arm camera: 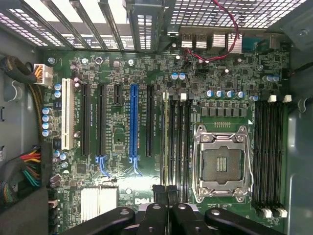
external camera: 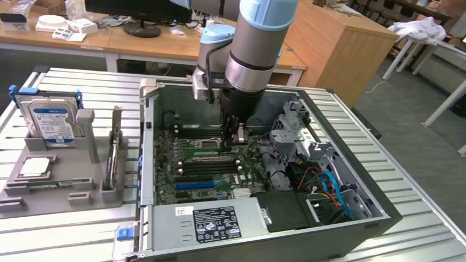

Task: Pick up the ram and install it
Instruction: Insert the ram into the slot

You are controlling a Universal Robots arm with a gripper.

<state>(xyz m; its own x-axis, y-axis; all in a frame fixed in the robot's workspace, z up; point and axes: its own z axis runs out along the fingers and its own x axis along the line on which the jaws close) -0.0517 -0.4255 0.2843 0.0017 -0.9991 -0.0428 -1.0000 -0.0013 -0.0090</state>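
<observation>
The motherboard (arm camera: 117,137) reads "DELL" (white print, partly hidden).

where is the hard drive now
In the exterior view the hard drive stands upright in a grey holder at the view's left, outside the open computer case. An expansion card stands on edge between the two.

We see a green motherboard (arm camera: 122,142) with one blue slot (arm camera: 133,122), one white slot (arm camera: 67,120) and some black ones (arm camera: 86,120). The hand (arm camera: 166,192) is black. The arm (external camera: 251,65) is grey with light blue caps, the hard drive (external camera: 52,121) silver with a blue-white label, the tabletop (external camera: 73,240) ribbed silver
</observation>
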